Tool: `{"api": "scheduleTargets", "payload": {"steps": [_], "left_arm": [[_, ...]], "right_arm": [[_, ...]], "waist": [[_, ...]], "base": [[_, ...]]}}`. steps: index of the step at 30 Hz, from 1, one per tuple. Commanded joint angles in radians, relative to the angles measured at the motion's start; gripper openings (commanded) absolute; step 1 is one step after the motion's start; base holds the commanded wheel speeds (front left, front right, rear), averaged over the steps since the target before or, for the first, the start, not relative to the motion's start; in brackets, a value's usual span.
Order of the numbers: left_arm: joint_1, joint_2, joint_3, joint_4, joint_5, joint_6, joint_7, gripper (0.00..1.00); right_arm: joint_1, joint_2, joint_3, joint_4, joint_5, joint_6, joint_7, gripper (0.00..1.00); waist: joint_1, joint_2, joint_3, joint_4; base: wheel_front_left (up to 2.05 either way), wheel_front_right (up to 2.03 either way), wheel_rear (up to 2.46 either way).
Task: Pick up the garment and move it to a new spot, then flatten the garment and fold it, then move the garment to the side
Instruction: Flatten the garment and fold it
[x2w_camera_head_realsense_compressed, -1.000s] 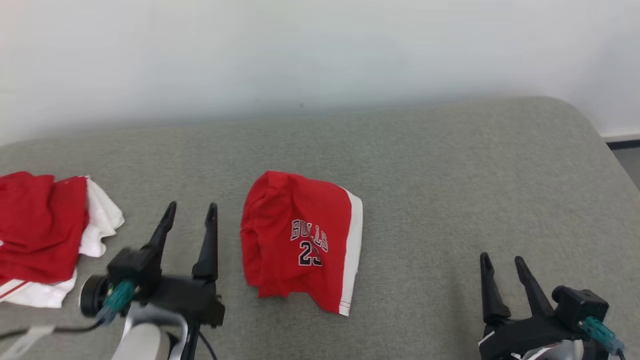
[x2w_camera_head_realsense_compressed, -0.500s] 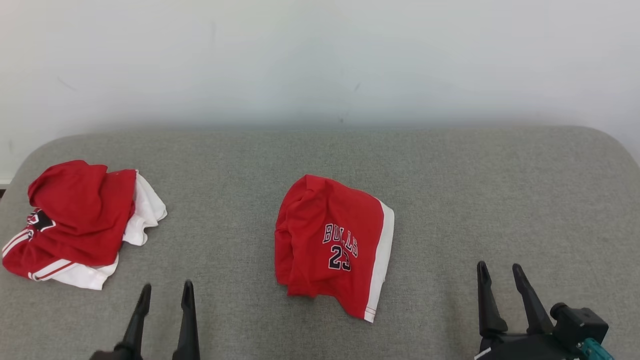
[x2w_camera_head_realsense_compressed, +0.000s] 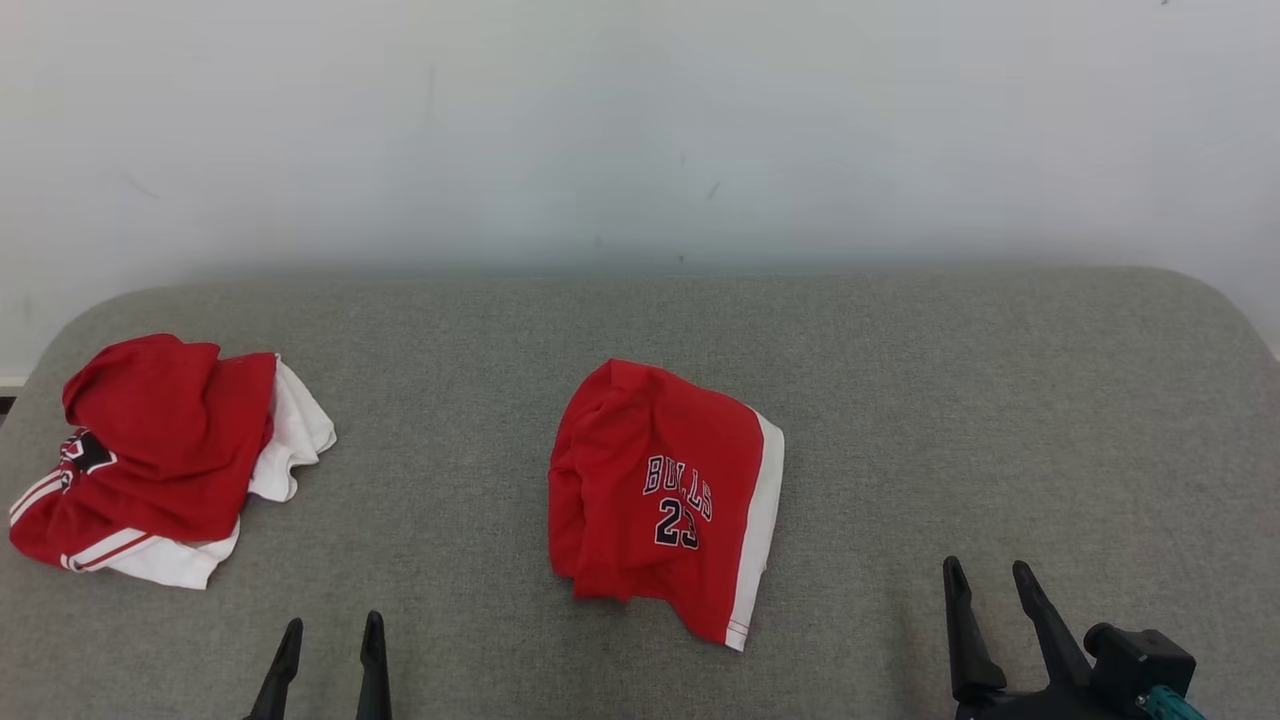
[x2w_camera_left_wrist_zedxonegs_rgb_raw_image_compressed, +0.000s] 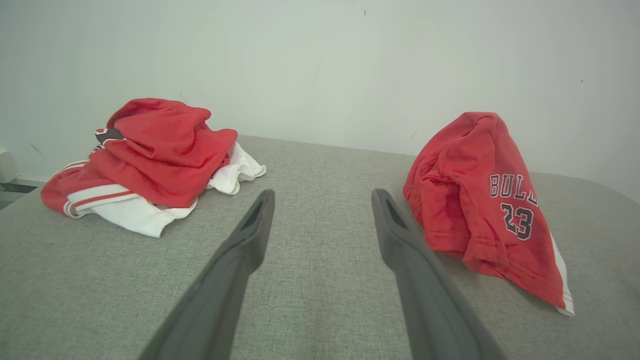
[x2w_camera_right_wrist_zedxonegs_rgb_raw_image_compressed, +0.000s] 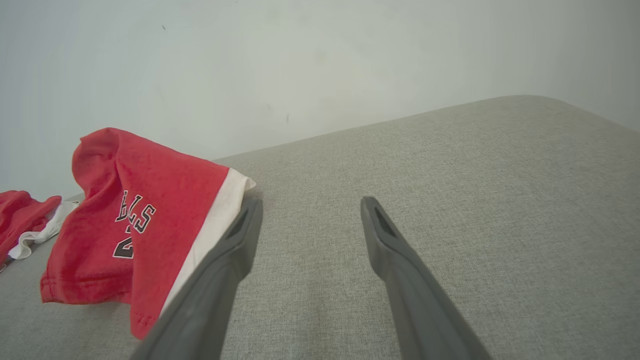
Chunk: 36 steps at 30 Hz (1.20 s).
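**Backed off from the shorts**

Pulled the left gripper (x2w_camera_head_realsense_compressed: 333, 622) well back from beside the red garment (x2w_camera_head_realsense_compressed: 665, 500) compared with a second ago. Just fingertips poking up now, spread wide, holding nothing. Same deal with the right gripper (x2w_camera_head_realsense_compressed: 985, 568): sunk a touch lower, wide apart, empty. Left the garment folded over on the grey cushion (x2w_camera_head_realsense_compressed: 900, 400), ahead-right of the left gripper, ahead-left of the right, touching neither. There's a red-and-white pile (x2w_camera_head_realsense_compressed: 160, 460) off ahead-left of the left gripper. Shifted the head view too.
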Motion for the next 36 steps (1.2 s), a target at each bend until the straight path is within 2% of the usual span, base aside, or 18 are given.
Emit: {"api": "scheduleTargets", "payload": {"steps": [1,18,23,31,36], "left_arm": [[-0.003,-0.004,0.001,0.001,0.011,-0.003,-0.003,1.00],[-0.012,-0.008,-0.015,0.011,0.021,-0.016,-0.003,1.00],[-0.034,-0.008,-0.067,0.039,0.014,-0.017,-0.003,1.00],[-0.132,0.007,-0.198,0.146,-0.031,-0.015,-0.003,1.00],[-0.195,0.007,-0.210,0.252,-0.062,-0.012,-0.004,1.00]], "right_arm": [[-0.003,-0.002,0.000,0.002,0.001,0.003,0.000,1.00],[0.004,-0.002,0.004,-0.008,0.008,0.003,0.016,1.00],[-0.001,-0.002,0.011,-0.013,0.006,0.003,0.020,1.00],[-0.020,-0.001,0.026,-0.026,-0.001,0.004,0.036,1.00],[-0.029,-0.002,0.028,-0.032,-0.004,0.003,0.037,1.00]], "waist": [[0.0001,0.0000,0.000,-0.001],[0.0001,0.0000,0.002,-0.007],[0.0001,0.0000,0.010,-0.022],[0.0001,0.0000,0.053,-0.121],[0.0001,0.0000,0.082,-0.206]], "base": [[0.00,0.00,0.00],[0.00,0.00,0.00],[0.00,0.00,0.00],[0.00,0.00,0.00],[0.00,0.00,0.00]]}}
